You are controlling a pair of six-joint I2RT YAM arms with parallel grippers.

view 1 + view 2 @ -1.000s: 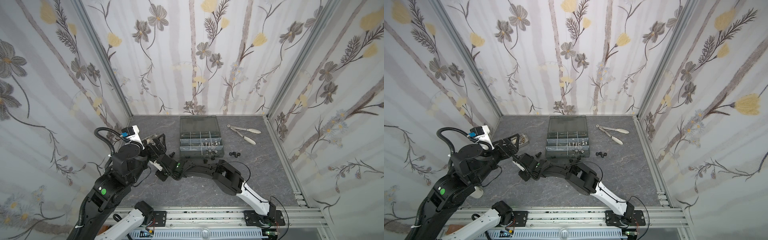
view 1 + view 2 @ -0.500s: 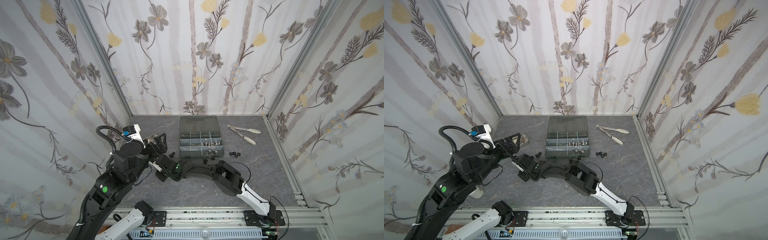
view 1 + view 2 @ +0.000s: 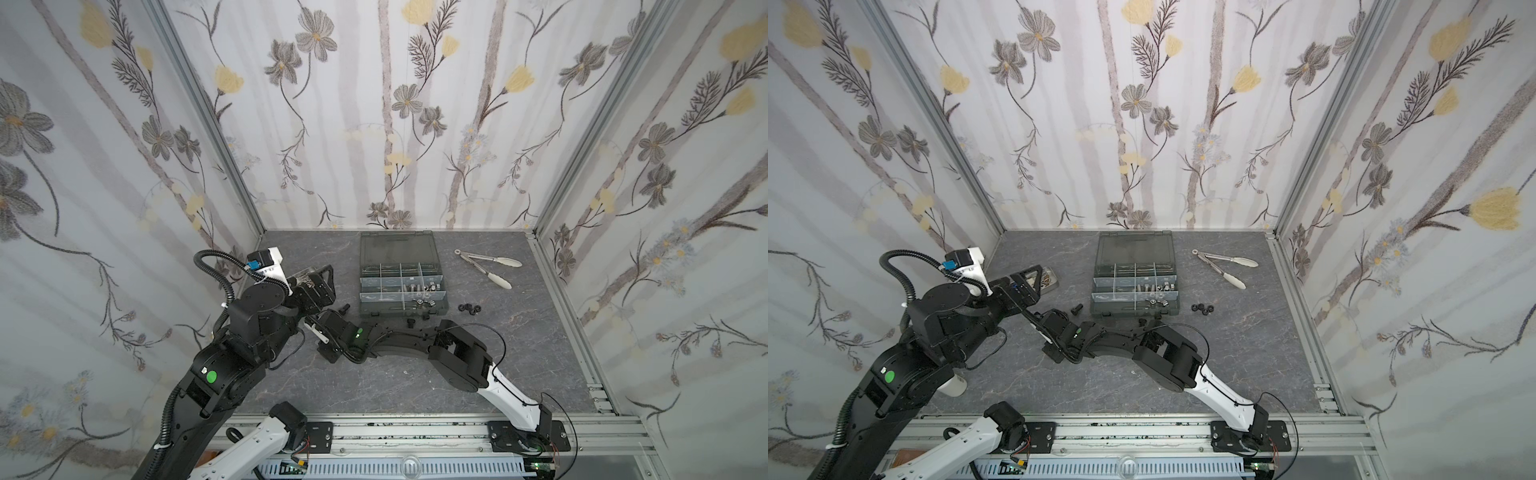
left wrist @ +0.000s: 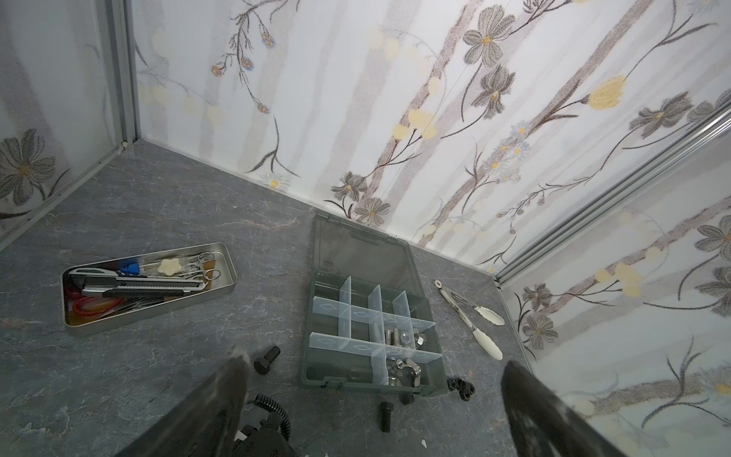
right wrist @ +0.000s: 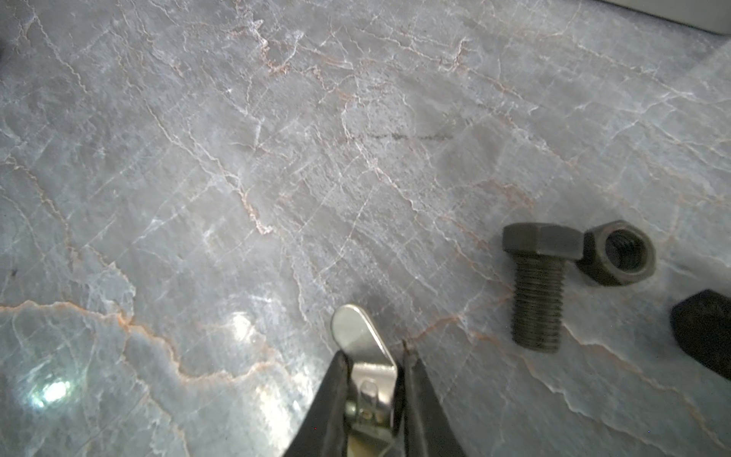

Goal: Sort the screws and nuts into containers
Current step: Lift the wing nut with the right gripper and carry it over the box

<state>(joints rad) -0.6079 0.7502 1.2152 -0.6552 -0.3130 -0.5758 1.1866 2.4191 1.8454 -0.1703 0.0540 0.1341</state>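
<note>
Our right hand (image 5: 374, 354) pinches what looks like a shiny wing nut (image 5: 356, 332) over the counter (image 5: 237, 158). Our left hand (image 4: 374, 360) is spread wide.

Grey marbled table (image 3: 519, 353): items resting on its surface.
Open organizer box (image 3: 403, 311) at centre rear; metal tray (image 4: 158, 310) left; tongs (image 3: 492, 259) right; loose black screws (image 4: 266, 360) and black nuts (image 3: 469, 308) near the box front.

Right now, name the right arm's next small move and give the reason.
Probably lift straight up. The right pincer is closed on a silver wing nut down near the table, with a black bolt and black nut lying close by; a clean rise should avoid nudging them before carrying it to the organizer box, where similar wing nuts lie.
</note>
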